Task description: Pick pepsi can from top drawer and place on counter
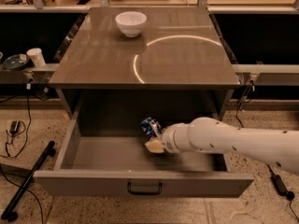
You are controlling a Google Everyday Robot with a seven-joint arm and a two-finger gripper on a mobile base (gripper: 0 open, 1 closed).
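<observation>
Open cabinet with one robot arm, seen from in front and above. The top drawer [93,183], a wide, deep grey box with plain matt walls and floor, stands pulled out; a small dark metal handle [145,188] sits at the middle of its front panel. The arm [233,141], a smooth, rounded white shell, reaches in over the drawer's right side. Its gripper [153,143], pale cream at the tip, lies inside the drawer near the middle. The pepsi can [150,126], a small blue cylinder with white markings, is tilted and sits right at the gripper's upper side, within the drawer. Whether the gripper has closed on the can cannot be told, as its tip is blurred and partly hidden.

Above, the counter [107,64] is a large, square, glossy grey-brown top that reflects a bright curved arc of light. A round white bowl [131,22] stands upright near its far edge. A white paper cup [36,57] stands on the narrow ledge [46,69] to the side. A black bar [28,183] lies on the speckled floor [42,120].
</observation>
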